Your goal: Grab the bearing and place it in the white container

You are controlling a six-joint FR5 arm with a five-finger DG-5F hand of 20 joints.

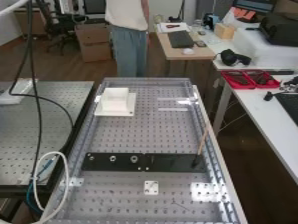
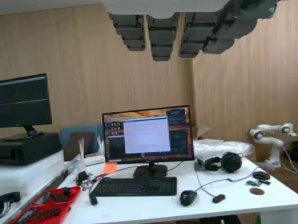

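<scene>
In the wrist view the hand hangs from the top edge with its dark fingers extended and nothing held in them. In the high view a black plate lies across the perforated bench, with small metal ring-like parts on its left half; the largest ring, a bearing, sits near the plate's middle. Farther up the bench, toward its far left corner, stands the white container on a white base.
A thin wooden stick rises from the plate's right end. A small white plate lies on the near bench. White and black cables hang along the left side. Side desks hold red trays, a keyboard and a monitor.
</scene>
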